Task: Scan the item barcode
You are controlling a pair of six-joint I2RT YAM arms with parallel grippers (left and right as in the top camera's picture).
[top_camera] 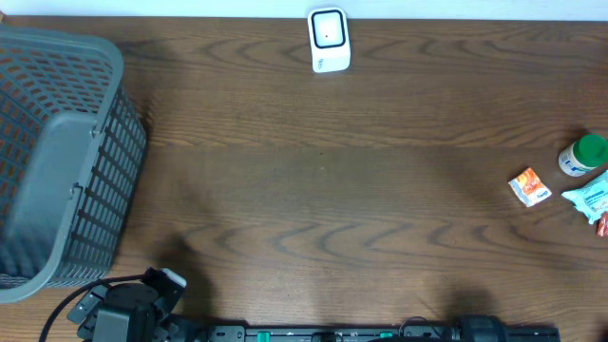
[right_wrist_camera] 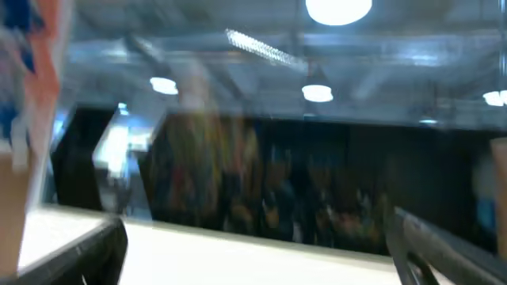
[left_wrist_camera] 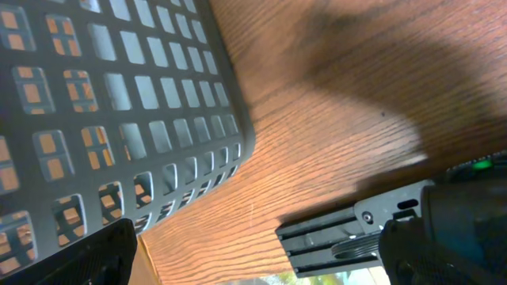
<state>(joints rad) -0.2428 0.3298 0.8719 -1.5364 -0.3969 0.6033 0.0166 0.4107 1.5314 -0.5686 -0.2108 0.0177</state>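
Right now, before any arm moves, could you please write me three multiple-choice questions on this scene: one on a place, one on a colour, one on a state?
1. Where on the table does the white scanner stand?
A. at the far edge, near the middle
B. at the near edge, in the left corner
C. at the right edge

2. What colour is the cap of the bottle?
A. red
B. green
C. blue

3. In what state is the left gripper?
A. open, holding nothing
B. shut, holding nothing
C. shut on an item

Answers:
1 A: in the overhead view it stands at the edge opposite the arms, about midway along.
2 B: the cap shows bright green at the right of the overhead view.
3 A: in the left wrist view the fingers stand wide apart, with nothing held between them.
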